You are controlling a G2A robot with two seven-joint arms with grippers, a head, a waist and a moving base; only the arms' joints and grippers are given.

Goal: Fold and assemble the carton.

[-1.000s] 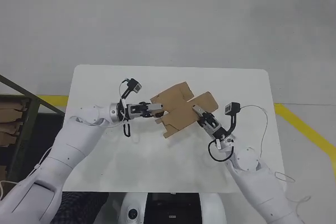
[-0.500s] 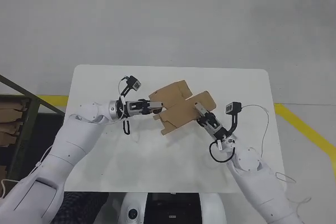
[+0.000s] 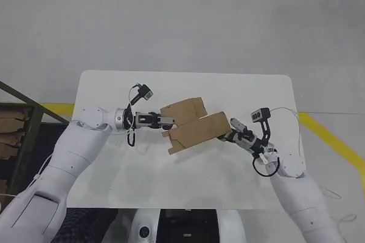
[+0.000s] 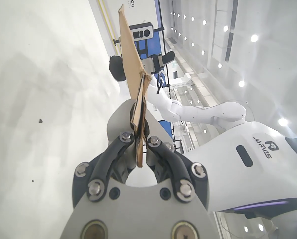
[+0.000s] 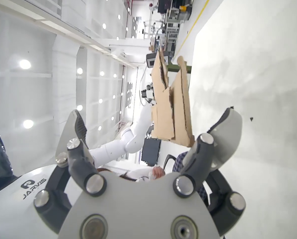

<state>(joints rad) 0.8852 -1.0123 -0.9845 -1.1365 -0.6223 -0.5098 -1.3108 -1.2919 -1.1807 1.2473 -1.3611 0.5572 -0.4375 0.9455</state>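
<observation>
Near the middle of the white tabletop (image 3: 109, 176), the brown cardboard carton (image 3: 191, 124) sat partly folded, panels overlapping, slanted between the two arms. The left gripper (image 3: 164, 120) held the carton's end that faced the tabletop's left edge. In the left wrist view that gripper (image 4: 138, 123) was pinched on a doubled layer of the carton (image 4: 129, 58), which ran edge-on away from it. The right gripper (image 3: 230, 132) sat at the carton's opposite end, toward the right edge. In the right wrist view its fingers (image 5: 225, 128) were spread wide, gripping nothing, with a corner of the carton (image 5: 171, 110) just beside one finger; contact could not be judged. Whether the carton touched the tabletop could not be told.
</observation>
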